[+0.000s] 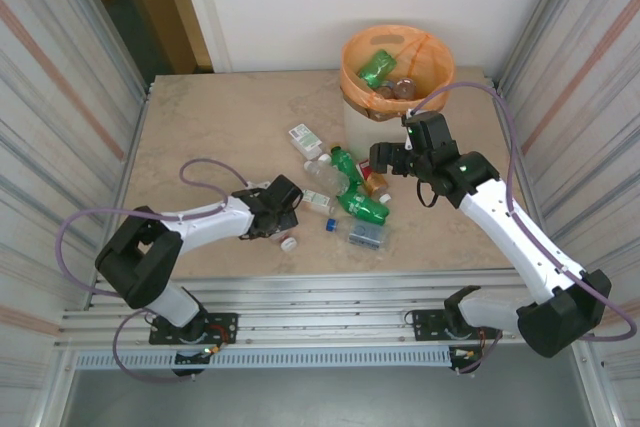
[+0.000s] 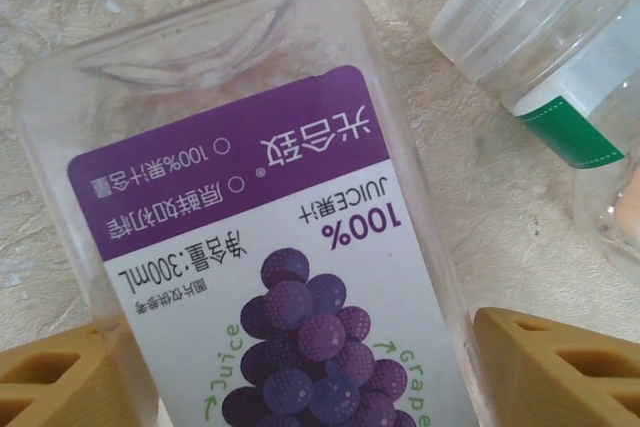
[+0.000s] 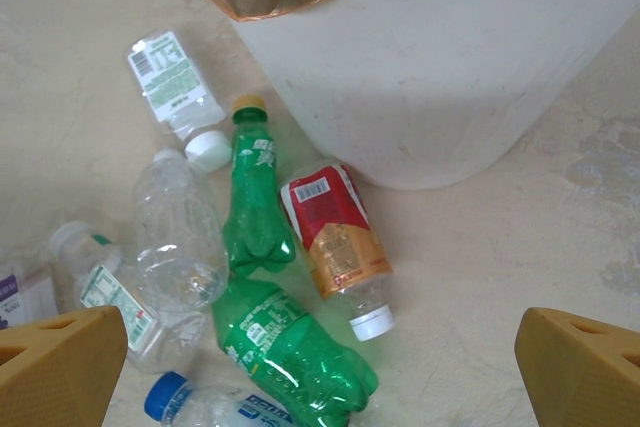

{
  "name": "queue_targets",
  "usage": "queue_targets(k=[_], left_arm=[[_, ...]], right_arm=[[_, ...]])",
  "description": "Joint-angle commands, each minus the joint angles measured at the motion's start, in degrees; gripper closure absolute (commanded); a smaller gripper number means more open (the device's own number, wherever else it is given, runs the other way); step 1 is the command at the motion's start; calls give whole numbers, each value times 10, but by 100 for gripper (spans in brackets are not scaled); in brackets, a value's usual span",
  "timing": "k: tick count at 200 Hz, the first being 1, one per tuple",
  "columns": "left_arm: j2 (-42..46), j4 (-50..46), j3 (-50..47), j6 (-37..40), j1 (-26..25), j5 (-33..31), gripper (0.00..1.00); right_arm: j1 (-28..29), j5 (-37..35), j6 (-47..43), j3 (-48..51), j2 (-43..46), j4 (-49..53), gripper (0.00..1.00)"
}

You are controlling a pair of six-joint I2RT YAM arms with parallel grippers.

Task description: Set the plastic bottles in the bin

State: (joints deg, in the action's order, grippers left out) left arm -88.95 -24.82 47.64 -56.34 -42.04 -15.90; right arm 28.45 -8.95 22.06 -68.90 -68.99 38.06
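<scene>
Left pincer (image 2: 295,347) straddles the grape bottle (image 2: 270,247), which lies flat on the table (image 1: 220,127), left of the pile (image 1: 345,192). Fingers sit just beside both flanks at the label; can't tell if it's clamped yet. Right pincer (image 3: 322,347) is released, jaws wide, nothing in it, hanging over the pile on the near side of the bin (image 3: 430,77).

Handling: the grape bottle looks empty, so it's light, thin-walled and will buckle if squeezed hard. Glossy label, likely slippery. The body is flat-sided, so take it across the label mid-body; the rounded base end could squirt out. The green bottles (image 3: 255,197) are crushed at the waist, and that pinch is a natural hold. The red-label bottle (image 3: 335,237) lies just beside the bin foot, so come at it from the near side.

Room: the bin is far right on the table, with a few bottles (image 1: 377,67) already inside. Open table left and far of the left pincer, so lift-out looks free. The bin rim is high with bag (image 1: 352,82) overhang, so the carry must clear it. The right arm stands between the left pincer and the bin: collision risk. The clear bottle (image 2: 560,37) just beside the grape bottle may get nudged. Side walls (image 1: 60,97) hem both table edges.
</scene>
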Motion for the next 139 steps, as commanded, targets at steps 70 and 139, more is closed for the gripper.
queue_targets(k=[70, 139], left_arm=[[-55, -22, -16, 48, 28, 26, 13], [-43, -21, -18, 51, 28, 23, 37]], right_arm=[[-4, 8, 16, -16, 6, -4, 2], [-4, 9, 16, -15, 10, -3, 2]])
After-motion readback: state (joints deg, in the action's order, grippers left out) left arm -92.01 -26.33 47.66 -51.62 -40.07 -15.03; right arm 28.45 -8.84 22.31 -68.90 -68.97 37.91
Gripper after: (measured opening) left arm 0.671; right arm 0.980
